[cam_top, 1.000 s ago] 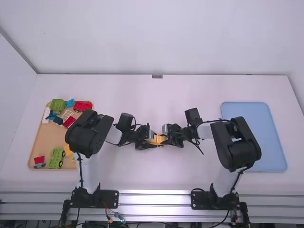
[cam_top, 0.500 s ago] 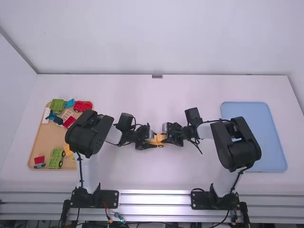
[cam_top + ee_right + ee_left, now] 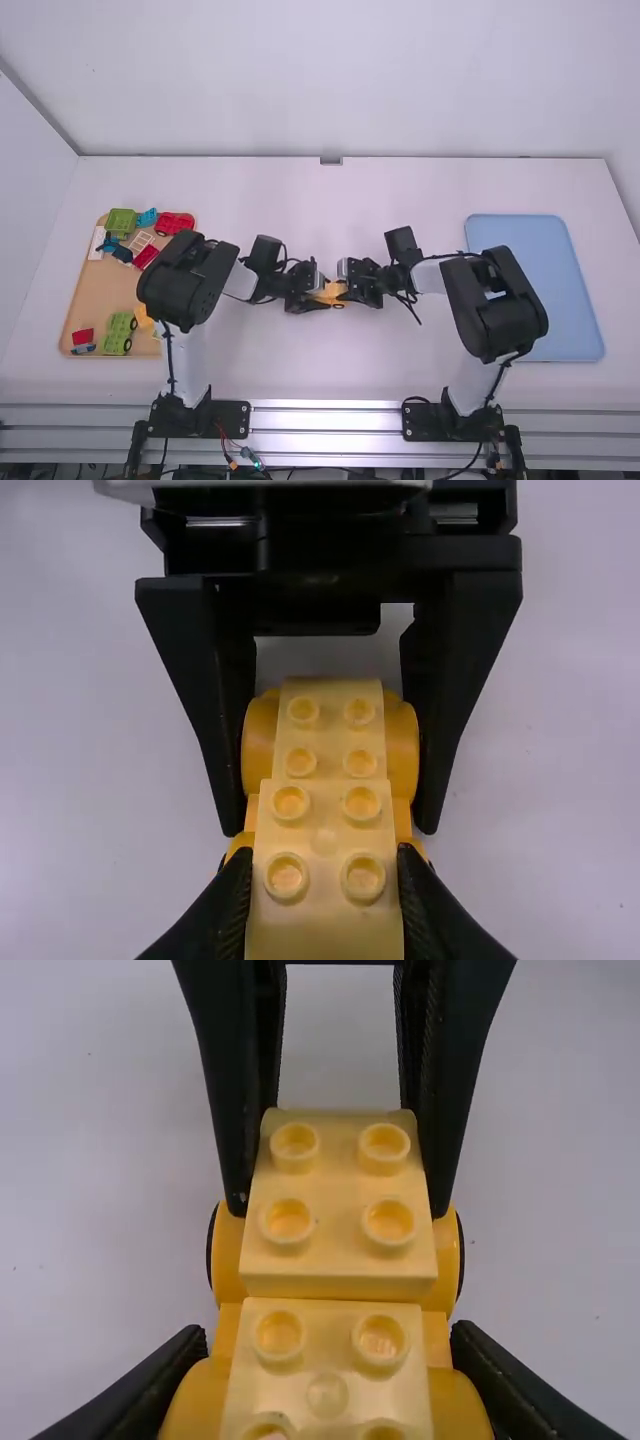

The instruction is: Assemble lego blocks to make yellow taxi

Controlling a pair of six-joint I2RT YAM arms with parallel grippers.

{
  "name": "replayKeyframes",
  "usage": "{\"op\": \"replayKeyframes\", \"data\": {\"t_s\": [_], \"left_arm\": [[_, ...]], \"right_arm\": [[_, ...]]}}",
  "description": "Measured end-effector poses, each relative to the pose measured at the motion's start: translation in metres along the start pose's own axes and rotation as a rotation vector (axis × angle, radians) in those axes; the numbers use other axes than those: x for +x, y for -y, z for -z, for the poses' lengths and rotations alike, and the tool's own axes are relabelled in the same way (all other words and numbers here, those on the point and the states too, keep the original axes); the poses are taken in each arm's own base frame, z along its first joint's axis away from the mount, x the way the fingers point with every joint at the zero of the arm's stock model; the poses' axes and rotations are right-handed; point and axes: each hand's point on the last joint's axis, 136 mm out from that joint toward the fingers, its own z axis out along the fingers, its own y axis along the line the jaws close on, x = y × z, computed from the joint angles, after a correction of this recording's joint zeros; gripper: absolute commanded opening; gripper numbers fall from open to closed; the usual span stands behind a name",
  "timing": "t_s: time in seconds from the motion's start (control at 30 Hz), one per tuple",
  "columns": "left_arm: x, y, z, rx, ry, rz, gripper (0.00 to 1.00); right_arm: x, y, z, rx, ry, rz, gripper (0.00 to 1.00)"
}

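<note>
One yellow taxi (image 3: 334,296) sits between the two arms, at the middle of the white table (image 3: 330,370), its wheels (image 3: 461,1253) at the sides. Its top carries two yellow studded blocks, lined up end to end: a raised block (image 3: 345,1270) at the right arm's end, and a lower block (image 3: 325,1360) nearer the left arm. The left gripper (image 3: 321,297) has its fingers set apart by the width of the rounded yellow sides, clasping the car at its own end. The right gripper (image 3: 347,288) is drawn in narrower, with the raised block caught between its fingers. The two grippers face each other over the one toy. Out to the left, a tan tray (image 3: 75,318) holds loose pieces: a green block (image 3: 120,222) and a red car piece (image 3: 174,223) near its far end, a pale lattice piece (image 3: 141,242) with a dark red block (image 3: 146,256) beside it, and a green wheeled piece (image 3: 117,333) towards the near end. Out to the right lies a blue tray (image 3: 570,300), partly hidden by the right arm (image 3: 505,310).
</note>
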Motion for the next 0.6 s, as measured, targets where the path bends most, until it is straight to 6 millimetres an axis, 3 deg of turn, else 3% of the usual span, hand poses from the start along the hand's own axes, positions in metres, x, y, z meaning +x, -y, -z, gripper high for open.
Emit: {"op": "replayKeyframes", "data": {"t_s": [0.1,0.17,0.2,0.27,0.3,0.6], "left_arm": [[0.000,-0.001,0.000,0.000,-0.001,-0.001,0.29],[0.000,-0.002,0.000,-0.004,-0.002,-0.003,0.30],[0.000,-0.002,0.000,-0.005,-0.002,-0.003,0.30],[0.000,-0.002,0.000,-0.008,-0.002,-0.003,0.30],[0.000,-0.003,0.000,-0.010,-0.002,-0.003,0.30],[0.000,-0.004,0.000,-0.016,-0.005,-0.002,0.29]], "right_arm": [[0.000,0.001,0.000,0.004,0.000,-0.014,0.02],[0.001,0.001,0.000,0.006,-0.002,-0.028,0.20],[0.001,0.002,0.001,0.007,-0.003,-0.029,0.22],[0.001,0.002,0.001,0.009,-0.003,-0.034,0.41],[0.000,0.002,0.001,0.009,0.000,-0.032,0.45],[-0.011,0.003,0.011,-0.004,0.075,-0.047,0.54]]}}
